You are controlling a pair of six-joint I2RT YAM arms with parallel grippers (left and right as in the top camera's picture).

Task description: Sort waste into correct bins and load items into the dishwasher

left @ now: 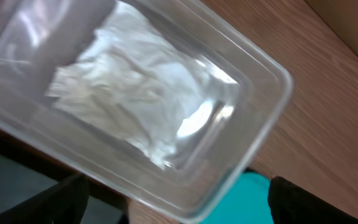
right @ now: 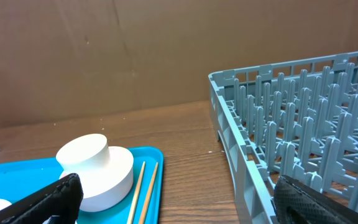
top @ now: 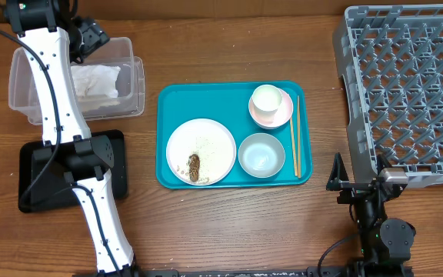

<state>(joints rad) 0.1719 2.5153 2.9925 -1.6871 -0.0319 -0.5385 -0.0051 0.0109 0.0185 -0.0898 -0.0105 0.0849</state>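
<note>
Napkin (top: 97, 81) in the clear tub (top: 135, 85); both your claws stand spread and empty.
Overhead: plate (top: 214, 135) with rice (top: 206, 146) and brown lump (top: 194, 167), bowl (top: 261, 154), cup (top: 268, 100) and chopsticks (top: 294, 142) lie on the teal tray (top: 168, 100); the rack (top: 406, 85) sits right of it on the bench (top: 229, 223). Left wrist: your left claw (left: 178, 186) hovers parted above the tub's napkin. Right wrist: your right claw (right: 176, 193) gapes low between tray and rack.

The left arm (top: 52, 85) hides part of the clear tub (top: 134, 83) and black tray (top: 33, 183); the dish rack (top: 406, 92) runs off the right edge.
</note>
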